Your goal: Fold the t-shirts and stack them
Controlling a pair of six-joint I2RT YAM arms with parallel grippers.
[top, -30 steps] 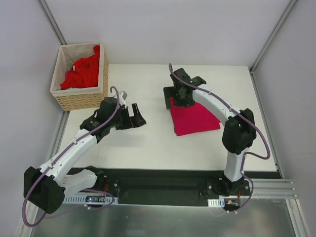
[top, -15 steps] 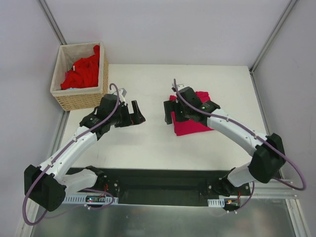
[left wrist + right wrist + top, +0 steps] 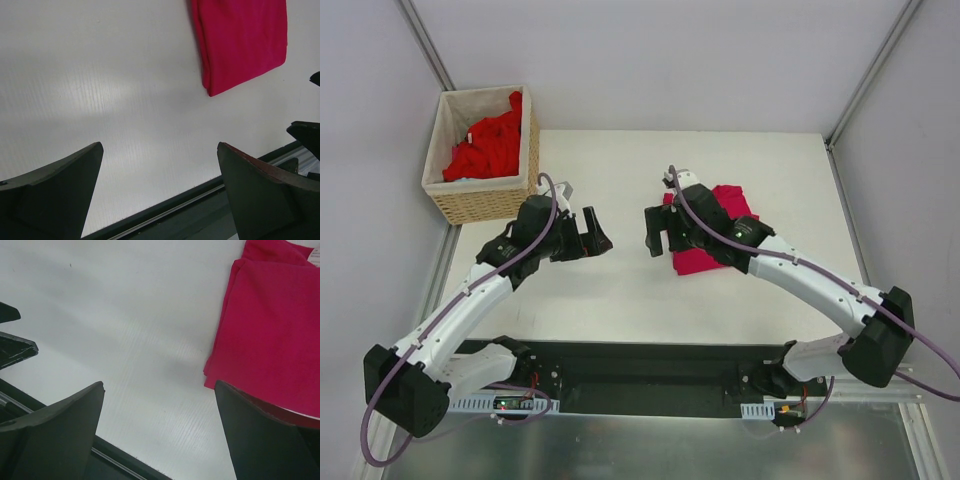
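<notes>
A folded magenta-crimson t-shirt (image 3: 728, 200) lies on the white table, right of centre; it also shows in the left wrist view (image 3: 240, 40) and the right wrist view (image 3: 270, 335). Brighter red t-shirts (image 3: 485, 148) are heaped in the wicker basket (image 3: 485, 200) at the back left. My right gripper (image 3: 655, 232) is open and empty, above the table just left of the folded shirt's near-left corner. My left gripper (image 3: 598, 232) is open and empty, further left over bare table. The right arm covers part of the folded shirt.
The table's near edge with a dark rail (image 3: 640, 355) runs along the front. Walls close in at the left and right. The two grippers face each other a short way apart at mid table.
My right gripper has drawn back from the folded shirt's far-left edge toward the near left, off the shirt. My left gripper has barely moved.
</notes>
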